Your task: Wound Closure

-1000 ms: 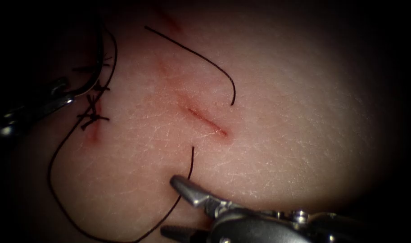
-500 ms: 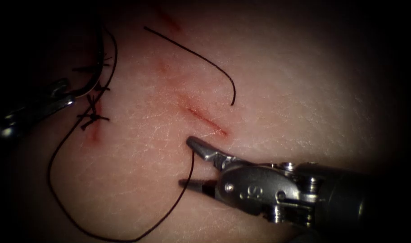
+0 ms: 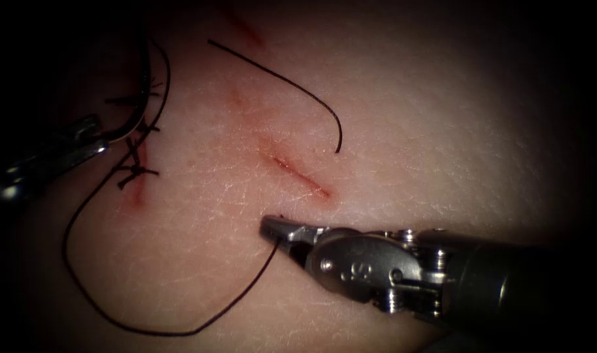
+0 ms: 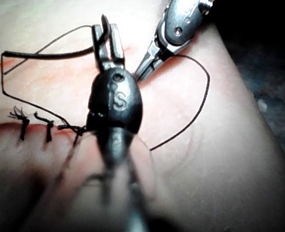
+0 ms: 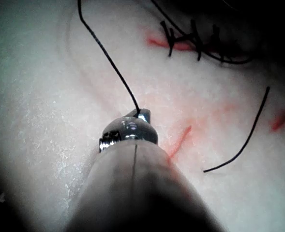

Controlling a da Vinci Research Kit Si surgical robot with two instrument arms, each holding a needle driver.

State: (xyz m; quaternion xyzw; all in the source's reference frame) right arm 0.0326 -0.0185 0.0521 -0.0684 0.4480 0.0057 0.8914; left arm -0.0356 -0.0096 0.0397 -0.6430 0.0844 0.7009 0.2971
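Observation:
My left tool (image 3: 99,144) is at the far left, jaws shut on the curved needle (image 3: 141,104) near one end; the needle arcs up over the stitched cut (image 3: 135,171), out of the tissue (image 3: 409,131). The left wrist view shows those jaws (image 4: 105,30) clamped on the dark needle (image 4: 45,54). My right tool (image 3: 269,227) comes in from the right, jaws shut on the thread close to where it enters the skin (image 3: 148,330), just below the short open cut (image 3: 302,177). The thread loops from the stitches down and round to it. The right wrist view shows the jaws (image 5: 142,115) pinching the thread (image 5: 108,58).
The thread's other end comes out of the tissue above and right of the short cut, also seen as the loose end (image 5: 244,140) in the right wrist view. Several knotted stitches (image 4: 23,123) with short tails close the left cut. Faint red streaks mark the tissue.
My right tool has moved up and left to the thread where it enters the skin, and its jaws, open before, have shut on it. The left tool and needle have stayed put.

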